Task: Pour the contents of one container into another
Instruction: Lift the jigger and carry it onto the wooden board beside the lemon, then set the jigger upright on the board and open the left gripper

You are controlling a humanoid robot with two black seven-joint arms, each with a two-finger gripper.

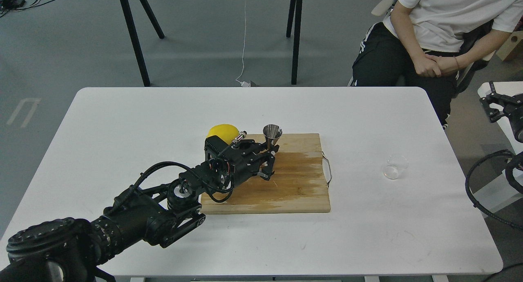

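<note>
Since jigger must receive pour, left gripper holds it by its base above cutting board, fingers closed on it. Glass cup stands upright on table, well right of board. Right gripper off table edge; fingers look spread.

The steel jigger is held upright above the cutting board. At its 7 o'clock the left gripper is around its base. The glass cup stands at 3 o'clock.

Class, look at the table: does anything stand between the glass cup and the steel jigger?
Nothing visible does. The glass cup sits on bare table right of the cutting board; the jigger is held above the board by the left gripper.
</note>
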